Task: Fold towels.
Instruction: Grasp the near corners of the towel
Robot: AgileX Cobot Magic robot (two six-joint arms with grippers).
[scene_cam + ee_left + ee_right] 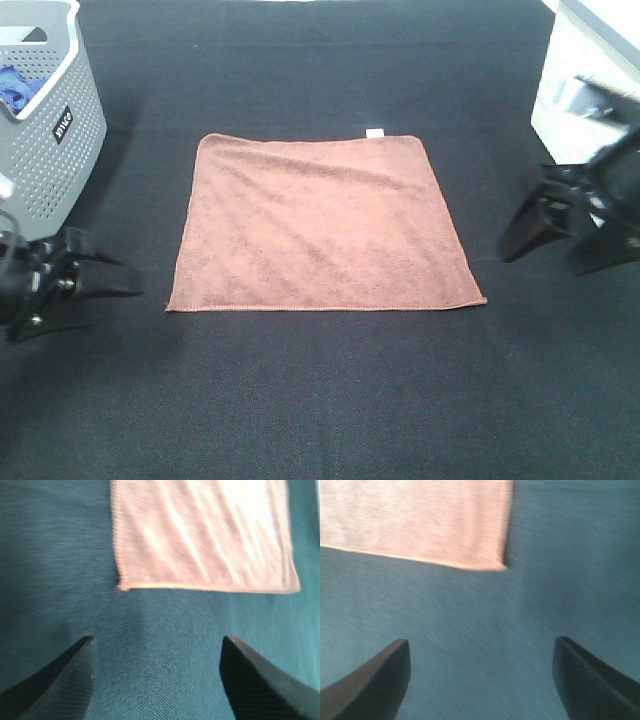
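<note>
**Towel flat, first fold not begun**

On the black table [320, 400] the towel [320, 225] lies spread in the middle. It is nearly square, with no clear long axis. The left gripper [157, 640] and right gripper [480, 641] gape wide, empty, facing its near corners. The next move is probably to pinch both corners. The tag [374, 132] marks the far edge.

Towel [322, 225] flat, basket [50, 120] far-left.

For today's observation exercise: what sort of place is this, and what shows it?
Probably a robot test bench for laundry folding: a black cloth-covered table, a terracotta towel spread flat between the open left tool and right tool, and a grey perforated basket holding a blue cloth.
</note>
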